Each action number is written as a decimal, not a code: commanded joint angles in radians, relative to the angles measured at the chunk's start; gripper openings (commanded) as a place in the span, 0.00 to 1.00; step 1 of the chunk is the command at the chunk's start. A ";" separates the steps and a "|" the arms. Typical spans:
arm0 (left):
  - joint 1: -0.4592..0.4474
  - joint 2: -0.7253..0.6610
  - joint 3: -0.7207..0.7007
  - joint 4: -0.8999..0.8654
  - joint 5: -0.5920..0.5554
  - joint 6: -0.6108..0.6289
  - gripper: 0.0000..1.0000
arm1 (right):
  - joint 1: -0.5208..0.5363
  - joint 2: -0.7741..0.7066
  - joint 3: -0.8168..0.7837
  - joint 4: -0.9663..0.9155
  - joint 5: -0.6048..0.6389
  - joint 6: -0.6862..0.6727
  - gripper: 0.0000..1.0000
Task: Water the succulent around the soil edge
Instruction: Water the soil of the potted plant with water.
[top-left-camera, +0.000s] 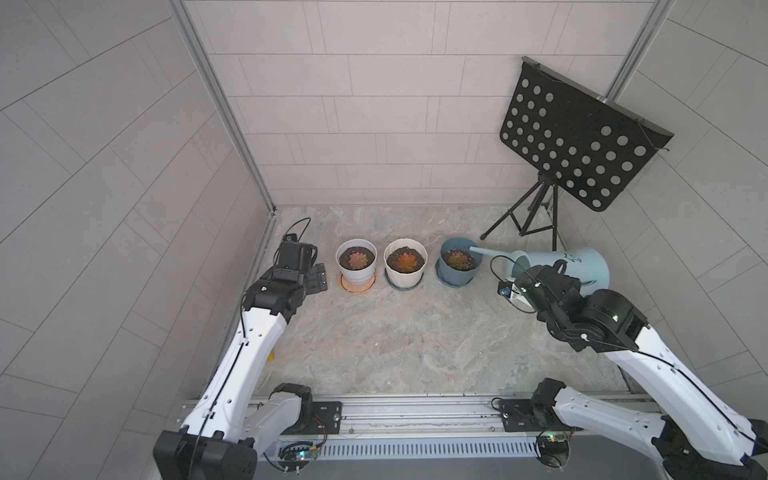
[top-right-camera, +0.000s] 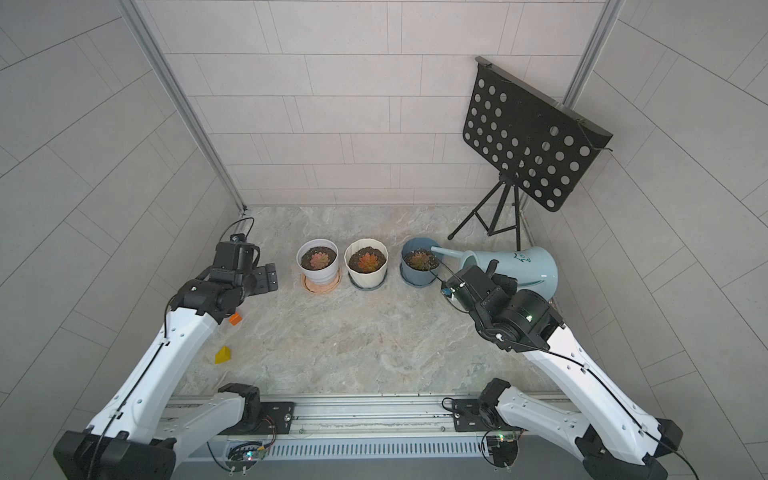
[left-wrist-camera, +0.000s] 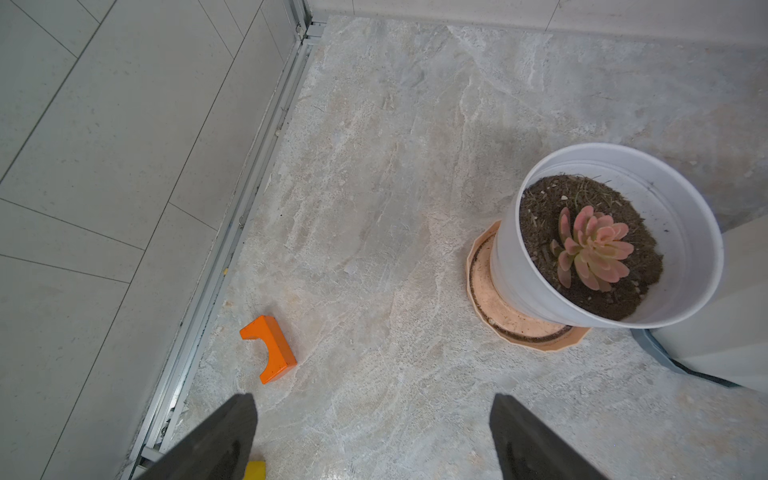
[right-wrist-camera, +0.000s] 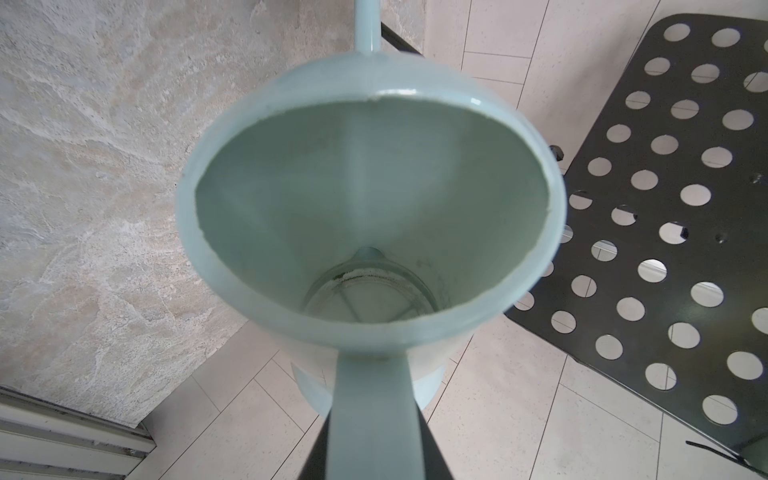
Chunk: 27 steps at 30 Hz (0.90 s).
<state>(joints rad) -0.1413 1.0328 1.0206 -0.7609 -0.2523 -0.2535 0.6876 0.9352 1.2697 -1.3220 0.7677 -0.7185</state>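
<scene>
**Watering position, top and wrist views.** My right jaws are clamped on the handle (right-wrist-camera: 374, 415) of the pale blue watering can (top-left-camera: 582, 266). The can is tipped steeply toward the blue pot (top-left-camera: 451, 277) from that pot's right side. The spout (top-left-camera: 490, 250) reaches across to the blue pot. Its tip lies over the rim on the side facing the can, at the edge of the soil (top-left-camera: 469, 262) and apart from the reddish succulent (top-left-camera: 458, 259) at the centre. The right wrist view looks straight into the can's open mouth (right-wrist-camera: 332, 187). Whether water is running, I cannot tell.

My left jaws stand wide apart above the marble desk (top-left-camera: 415, 340), holding nothing, well to the left of the blue pot.

A cream pot (top-left-camera: 405, 277) stands just left of the blue pot. A white pot (top-left-camera: 356, 275) on a peach saucer (left-wrist-camera: 511, 320) stands beyond that one. An orange block (left-wrist-camera: 272, 347) and a yellow block (top-right-camera: 222, 356) lie further left again. A black perforated music stand (top-left-camera: 577, 137) rises behind and to the right of the blue pot.
</scene>
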 joint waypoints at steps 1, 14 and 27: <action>0.008 0.004 0.016 -0.014 0.001 -0.007 0.95 | -0.004 -0.001 0.035 0.046 0.056 -0.015 0.00; 0.016 0.007 0.020 -0.019 0.016 -0.007 0.95 | -0.008 0.045 0.053 0.108 0.058 -0.059 0.00; 0.020 0.006 0.020 -0.019 0.018 -0.007 0.95 | -0.015 0.072 0.060 0.145 0.055 -0.081 0.00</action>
<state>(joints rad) -0.1299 1.0389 1.0206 -0.7624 -0.2314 -0.2543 0.6777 1.0084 1.2926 -1.2152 0.7700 -0.7887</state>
